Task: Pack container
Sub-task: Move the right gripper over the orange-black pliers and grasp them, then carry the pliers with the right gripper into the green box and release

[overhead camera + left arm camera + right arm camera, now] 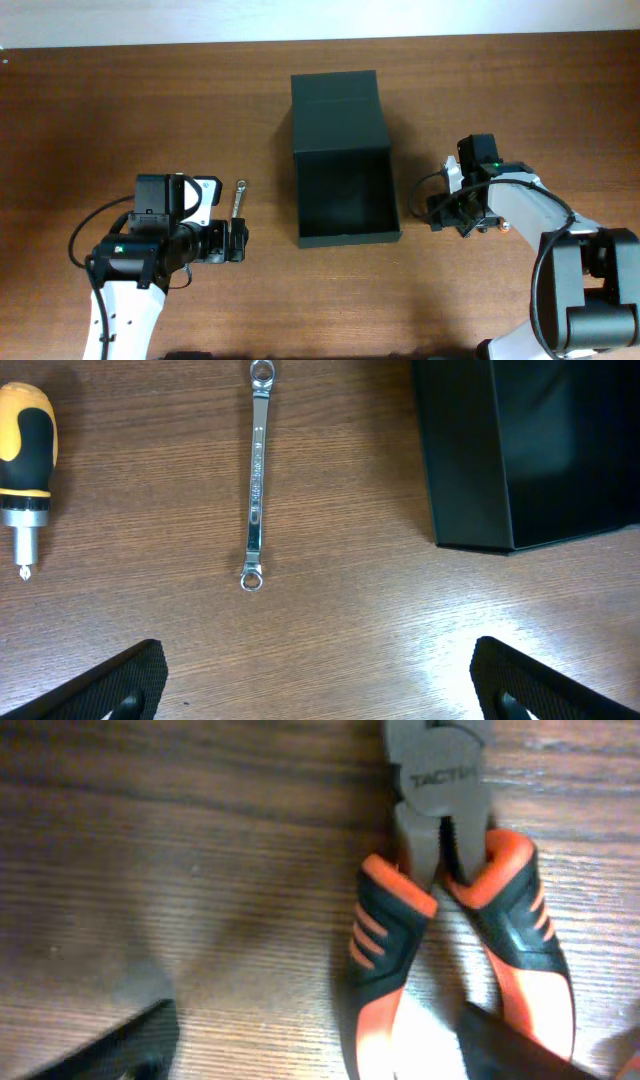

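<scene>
The container (340,150) is a dark green-black box standing open at the table's middle, its flap lid folded back at the far side; its near corner shows in the left wrist view (520,450). A silver wrench (239,197) lies left of it, also seen in the left wrist view (257,480). My left gripper (237,241) is open and empty (320,690), just short of the wrench. Orange-and-black pliers (440,920) lie under my right gripper (460,215), which is open (320,1045) with its fingers low around one handle.
A yellow-and-black screwdriver (25,450) lies left of the wrench; in the overhead view my left arm hides it. The table (120,110) is brown wood. A bit of a separate orange object shows beside the right gripper.
</scene>
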You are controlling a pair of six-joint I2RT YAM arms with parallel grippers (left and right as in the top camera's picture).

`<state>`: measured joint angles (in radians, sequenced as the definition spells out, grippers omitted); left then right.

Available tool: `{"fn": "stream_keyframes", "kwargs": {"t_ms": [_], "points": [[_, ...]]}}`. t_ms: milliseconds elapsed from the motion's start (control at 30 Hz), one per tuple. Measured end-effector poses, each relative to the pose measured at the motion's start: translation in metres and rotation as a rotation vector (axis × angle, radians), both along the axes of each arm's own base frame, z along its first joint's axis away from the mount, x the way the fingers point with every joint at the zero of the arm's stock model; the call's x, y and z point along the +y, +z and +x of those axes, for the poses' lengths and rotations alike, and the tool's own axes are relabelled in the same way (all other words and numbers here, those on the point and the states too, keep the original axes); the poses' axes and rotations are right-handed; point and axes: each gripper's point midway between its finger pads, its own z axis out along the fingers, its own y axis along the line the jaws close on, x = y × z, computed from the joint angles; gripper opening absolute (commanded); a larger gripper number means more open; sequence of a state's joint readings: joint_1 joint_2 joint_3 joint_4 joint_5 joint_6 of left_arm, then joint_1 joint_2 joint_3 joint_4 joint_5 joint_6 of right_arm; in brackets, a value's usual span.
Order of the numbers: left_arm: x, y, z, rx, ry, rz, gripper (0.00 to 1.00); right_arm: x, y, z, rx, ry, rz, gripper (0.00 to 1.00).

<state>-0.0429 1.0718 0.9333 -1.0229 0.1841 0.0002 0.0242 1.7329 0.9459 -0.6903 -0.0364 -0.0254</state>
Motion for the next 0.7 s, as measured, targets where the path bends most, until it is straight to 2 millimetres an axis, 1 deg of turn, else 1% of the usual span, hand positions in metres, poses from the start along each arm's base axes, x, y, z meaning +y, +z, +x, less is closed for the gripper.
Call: {"fn": "stream_keyframes", "kwargs": {"t_ms": [67, 100, 133, 167, 200, 300, 400, 433, 467, 600, 700], "points": [[0.0000, 0.0000, -0.0001, 0.000, 0.000, 0.000, 0.99, -0.0004, -0.0002, 0.0000, 0.000, -0.001, -0.002, 0.44], [0.0000, 0.0000, 0.0000, 0.000, 0.000, 0.000, 0.99, -0.0003, -0.0003, 0.0000, 0.001, -0.001, -0.002, 0.43], [0.0000, 0.0000, 0.0000, 0.000, 0.000, 0.000, 0.99, -0.0003, -0.0005, -0.0001, 0.001, 0.000, -0.002, 0.38], [0.0000, 0.0000, 0.0000, 0.000, 0.000, 0.000, 0.99, -0.0003, -0.0005, -0.0001, 0.002, -0.001, -0.002, 0.31], [0.0000, 0.0000, 0.0000, 0.000, 0.000, 0.000, 0.99, -0.0003, -0.0005, -0.0001, 0.002, -0.004, -0.002, 0.27], [0.0000, 0.0000, 0.0000, 0.000, 0.000, 0.000, 0.99, -0.0002, -0.0005, -0.0001, 0.002, -0.003, -0.001, 0.24], [0.0000, 0.0000, 0.0000, 0.000, 0.000, 0.000, 0.99, -0.0001, -0.0005, -0.0001, 0.002, -0.003, -0.001, 0.14], [0.0000, 0.0000, 0.0000, 0.000, 0.000, 0.000, 0.99, -0.0002, -0.0005, -0.0001, 0.002, -0.002, -0.001, 0.06], [0.0000, 0.0000, -0.0001, 0.000, 0.000, 0.000, 0.99, -0.0004, -0.0005, -0.0002, 0.002, 0.001, -0.002, 0.04], [0.0000, 0.0000, 0.0001, 0.000, 0.000, 0.000, 0.99, 0.0008, -0.0004, -0.0001, 0.002, -0.002, 0.005, 0.04], [0.0000, 0.0002, 0.0004, -0.002, 0.000, 0.000, 0.99, 0.0028, 0.0030, -0.0050, 0.036, -0.002, 0.017, 0.04]]}}
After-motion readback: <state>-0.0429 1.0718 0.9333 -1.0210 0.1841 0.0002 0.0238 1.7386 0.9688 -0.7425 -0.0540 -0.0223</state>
